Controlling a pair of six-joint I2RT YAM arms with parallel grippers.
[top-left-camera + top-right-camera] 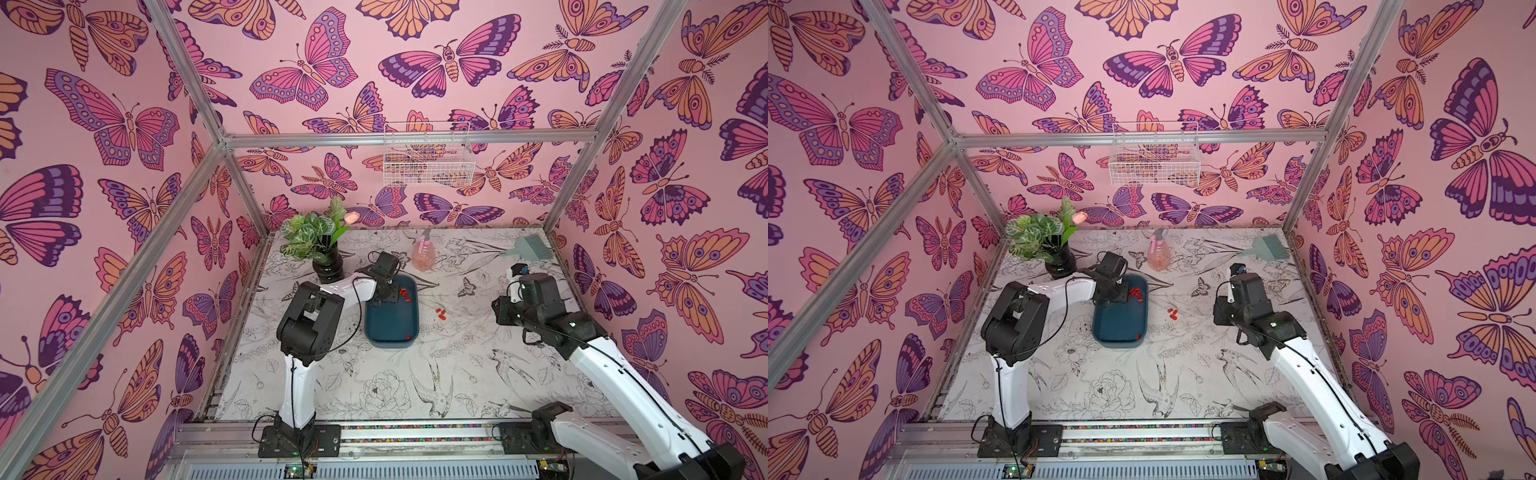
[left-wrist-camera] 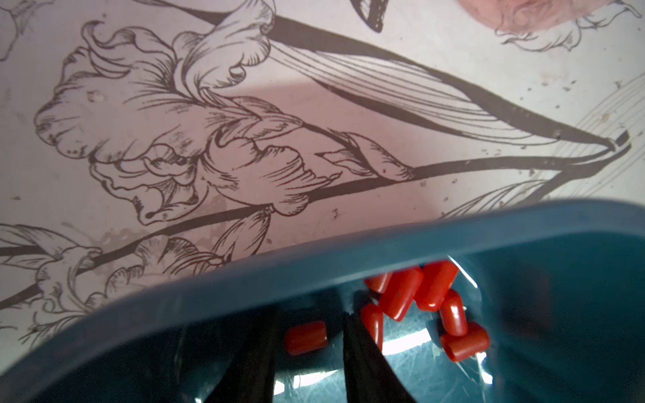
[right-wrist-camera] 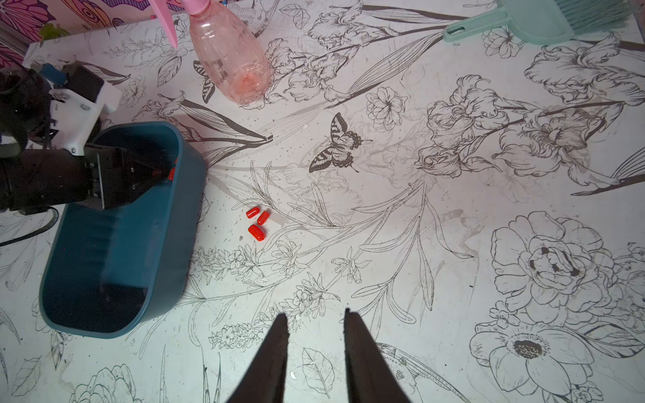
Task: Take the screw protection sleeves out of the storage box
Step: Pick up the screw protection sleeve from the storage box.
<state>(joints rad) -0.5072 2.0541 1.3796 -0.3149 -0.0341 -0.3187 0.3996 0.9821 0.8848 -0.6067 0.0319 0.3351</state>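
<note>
The teal-blue storage box (image 1: 390,328) (image 1: 1119,328) lies mid-table. Several red-orange screw protection sleeves (image 2: 419,296) are piled at its far end (image 1: 404,294), and one lies in its near right corner (image 1: 408,336). My left gripper (image 2: 311,315) reaches down into the box's far end and is open. A single sleeve (image 2: 306,337) lies between its black fingers, with a gap on each side. Three sleeves (image 1: 440,313) (image 3: 256,219) lie on the table just right of the box. My right gripper (image 3: 316,314) hovers open and empty over the table, to the right of them.
A black vase with a plant (image 1: 328,266) stands behind the left arm. A pink spray bottle (image 1: 424,251) and a green dustpan with brush (image 1: 530,247) sit at the back. A white wire basket (image 1: 428,162) hangs on the rear wall.
</note>
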